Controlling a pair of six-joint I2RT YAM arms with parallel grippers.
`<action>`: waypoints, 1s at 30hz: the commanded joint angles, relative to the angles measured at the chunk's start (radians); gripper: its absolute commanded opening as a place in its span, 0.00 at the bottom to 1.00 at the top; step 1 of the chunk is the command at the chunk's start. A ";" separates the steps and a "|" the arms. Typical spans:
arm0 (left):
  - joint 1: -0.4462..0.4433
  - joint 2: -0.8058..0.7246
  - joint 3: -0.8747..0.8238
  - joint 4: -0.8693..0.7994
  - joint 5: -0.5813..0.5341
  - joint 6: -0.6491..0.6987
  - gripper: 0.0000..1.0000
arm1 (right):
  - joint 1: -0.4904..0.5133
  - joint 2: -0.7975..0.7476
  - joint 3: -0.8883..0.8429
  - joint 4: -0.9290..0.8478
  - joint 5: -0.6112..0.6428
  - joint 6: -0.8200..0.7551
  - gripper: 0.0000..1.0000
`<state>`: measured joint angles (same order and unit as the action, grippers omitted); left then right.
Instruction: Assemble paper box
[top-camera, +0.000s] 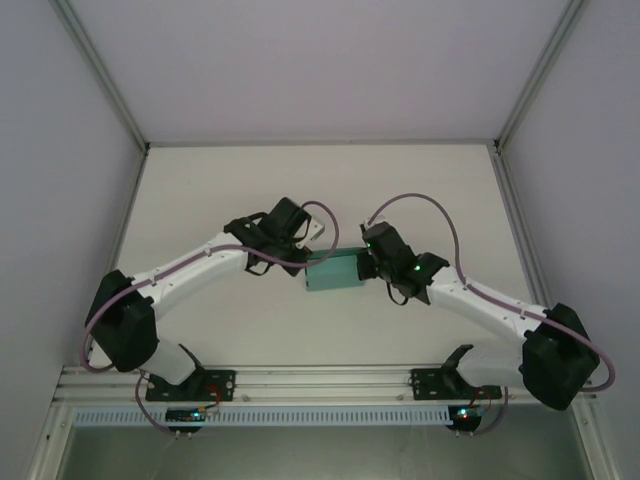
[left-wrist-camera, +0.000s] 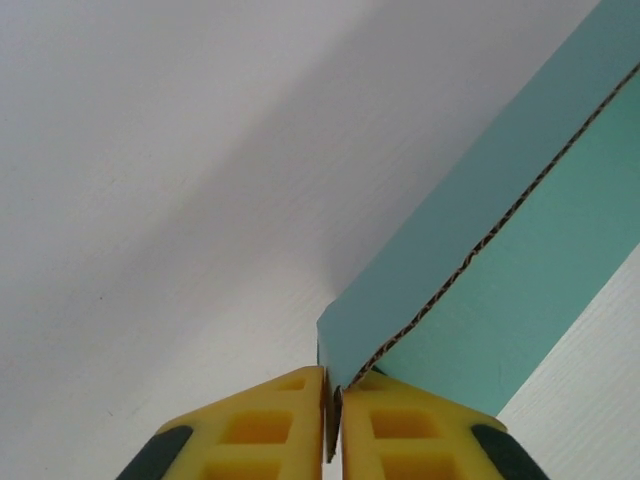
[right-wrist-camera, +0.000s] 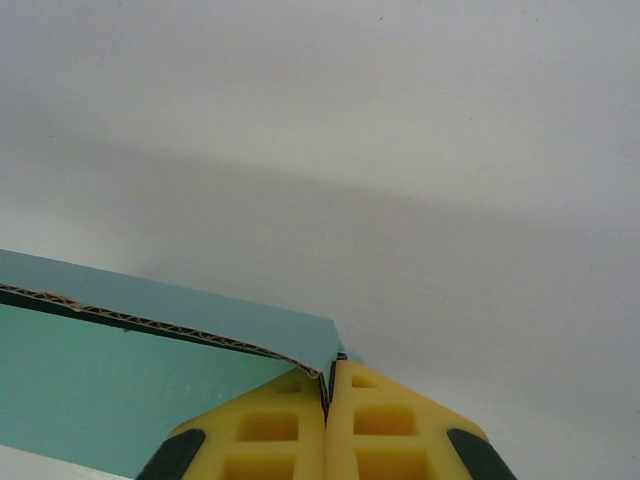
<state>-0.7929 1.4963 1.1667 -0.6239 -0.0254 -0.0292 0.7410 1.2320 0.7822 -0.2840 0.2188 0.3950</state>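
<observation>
The teal paper box (top-camera: 332, 273) hangs between my two grippers over the middle of the table. My left gripper (top-camera: 308, 252) is shut on the box's left end; in the left wrist view its yellow fingers (left-wrist-camera: 270, 425) pinch a thin card wall of the paper box (left-wrist-camera: 500, 240), whose corrugated edge runs up to the right. My right gripper (top-camera: 366, 262) is shut on the right end; in the right wrist view its yellow fingers (right-wrist-camera: 385, 425) clamp the corner wall of the paper box (right-wrist-camera: 120, 380), which stretches away to the left.
The white table (top-camera: 320, 190) is bounded by grey walls left and right and a metal rail (top-camera: 320, 378) at the near edge, where both arm bases are bolted.
</observation>
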 joint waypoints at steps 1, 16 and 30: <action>-0.002 0.011 0.004 0.007 0.022 -0.090 0.02 | 0.024 0.034 -0.004 -0.119 0.019 0.050 0.00; -0.001 -0.023 -0.018 -0.046 0.200 -0.442 0.00 | 0.200 0.039 -0.092 -0.175 0.337 0.343 0.00; 0.065 0.022 0.043 -0.138 0.308 -0.549 0.00 | 0.239 0.131 -0.031 -0.226 0.384 0.411 0.00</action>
<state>-0.7303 1.4994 1.1824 -0.6872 0.2432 -0.5316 0.9707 1.3075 0.7780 -0.3439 0.6472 0.7517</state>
